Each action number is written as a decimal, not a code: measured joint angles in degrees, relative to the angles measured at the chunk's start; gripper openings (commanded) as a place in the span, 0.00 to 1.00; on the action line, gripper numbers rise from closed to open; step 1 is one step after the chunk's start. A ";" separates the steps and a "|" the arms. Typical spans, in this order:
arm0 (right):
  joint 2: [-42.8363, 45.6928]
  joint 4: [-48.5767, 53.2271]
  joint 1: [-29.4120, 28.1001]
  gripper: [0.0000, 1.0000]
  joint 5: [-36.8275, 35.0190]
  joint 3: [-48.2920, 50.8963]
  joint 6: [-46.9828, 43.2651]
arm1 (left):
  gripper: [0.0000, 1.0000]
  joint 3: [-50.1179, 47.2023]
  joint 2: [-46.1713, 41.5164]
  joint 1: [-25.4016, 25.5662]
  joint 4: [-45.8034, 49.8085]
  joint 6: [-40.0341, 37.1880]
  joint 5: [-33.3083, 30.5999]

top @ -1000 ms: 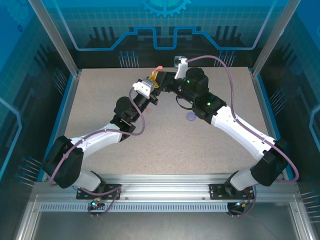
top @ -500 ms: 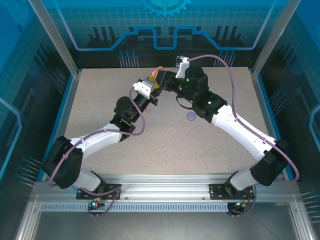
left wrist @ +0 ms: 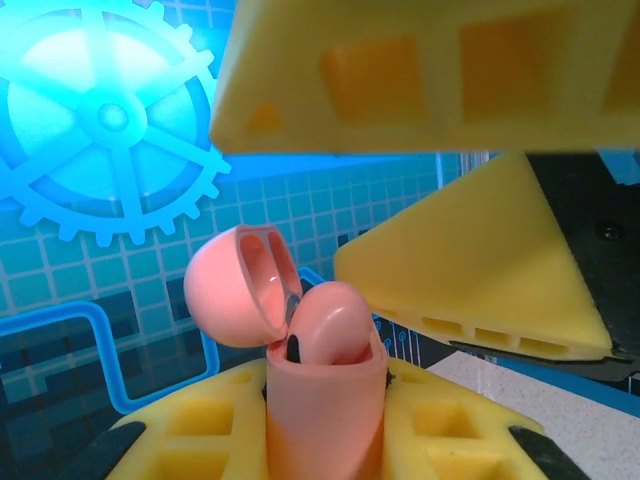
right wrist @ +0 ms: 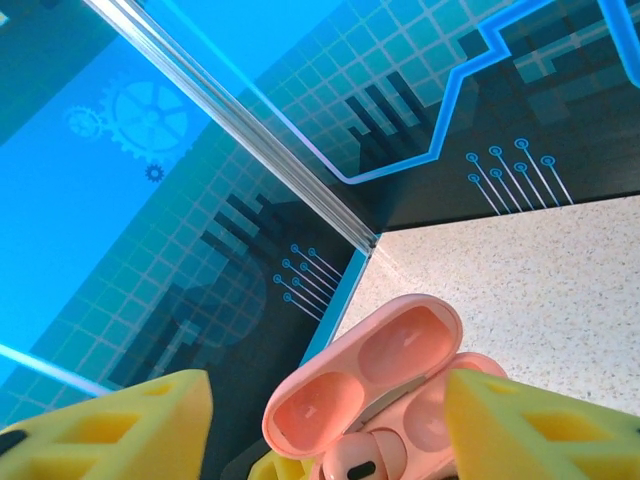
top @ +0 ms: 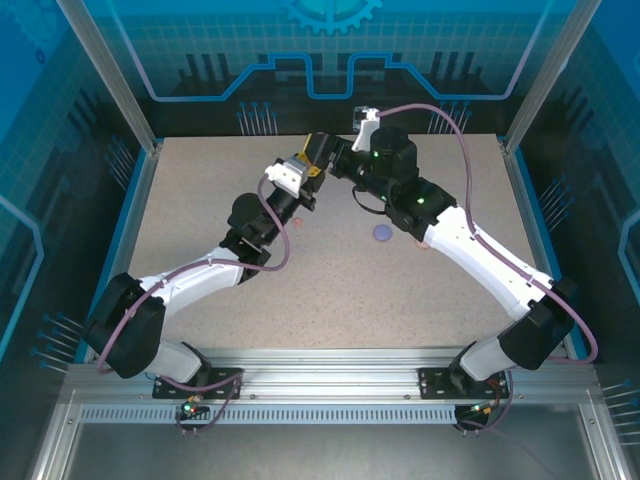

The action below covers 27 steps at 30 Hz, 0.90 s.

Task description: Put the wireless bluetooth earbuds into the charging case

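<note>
Left wrist view: left end effector (left wrist: pixel 325 440) clamped on the open pink charging case (left wrist: pixel 240 285), one pale earbud (left wrist: pixel 335 325) seated inside. Right end effector (right wrist: pixel 335 430) just above, jaws apart, empty. Other socket looks unfilled; lid not yet closed.

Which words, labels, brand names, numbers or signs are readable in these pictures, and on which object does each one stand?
No text can be read in any view.
The pink charging case shows no brand name or label.
The blue back wall bears only a gear emblem and circuit lines, with no letters or numbers.
</note>
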State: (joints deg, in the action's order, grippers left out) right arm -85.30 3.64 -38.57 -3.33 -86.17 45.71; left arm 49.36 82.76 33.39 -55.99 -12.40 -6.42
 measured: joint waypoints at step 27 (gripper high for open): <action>-7.69 27.10 8.00 0.75 -3.39 -2.05 -0.81 | 0.00 -6.80 -13.84 -6.88 -1.84 3.96 -5.79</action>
State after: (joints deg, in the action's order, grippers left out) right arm -92.99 30.74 -30.57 -6.72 -88.23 44.91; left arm 42.57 68.93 26.50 -57.82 -8.45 -12.21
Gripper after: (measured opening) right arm 0.755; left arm 0.221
